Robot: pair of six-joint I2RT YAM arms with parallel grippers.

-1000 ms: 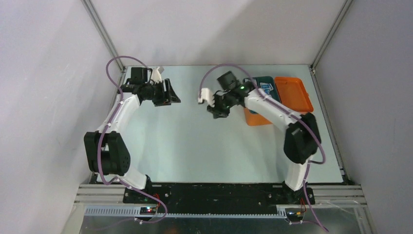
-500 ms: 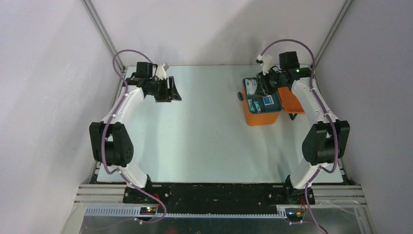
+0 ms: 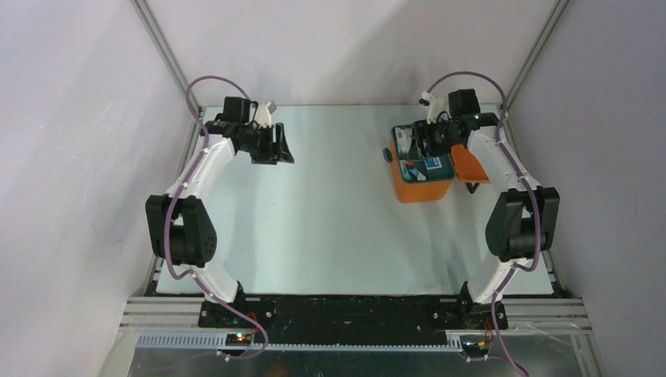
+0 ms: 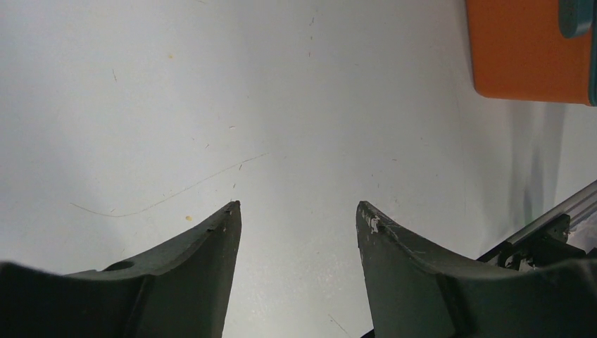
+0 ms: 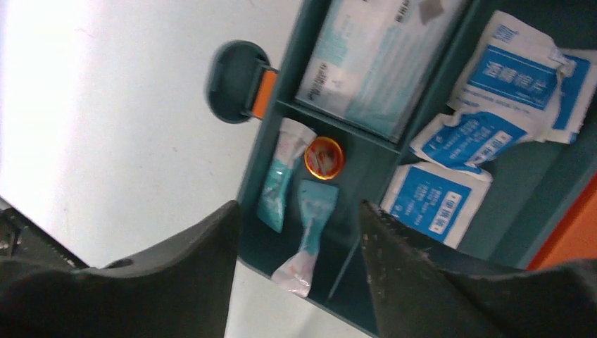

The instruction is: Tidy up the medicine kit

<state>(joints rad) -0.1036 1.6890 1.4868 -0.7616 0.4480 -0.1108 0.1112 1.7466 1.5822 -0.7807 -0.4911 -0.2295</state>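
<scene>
I am hovering right end effector (image 5: pixel 298 211), released, over the open medicine kit (image 3: pixel 422 190). I am holding left end effector (image 4: pixel 298 210) released too.

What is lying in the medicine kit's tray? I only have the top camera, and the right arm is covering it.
Observer: On the right wrist view, one narrow compartment of the medicine kit holds a small round red tin and two teal sachets.
Operator: Is the right end effector holding anything?
Observer: No. The right end effector is open over that compartment, with nothing between its fingers.
Operator: And the left one?
Observer: The left end effector is open too, with only bare table beneath it.
</scene>
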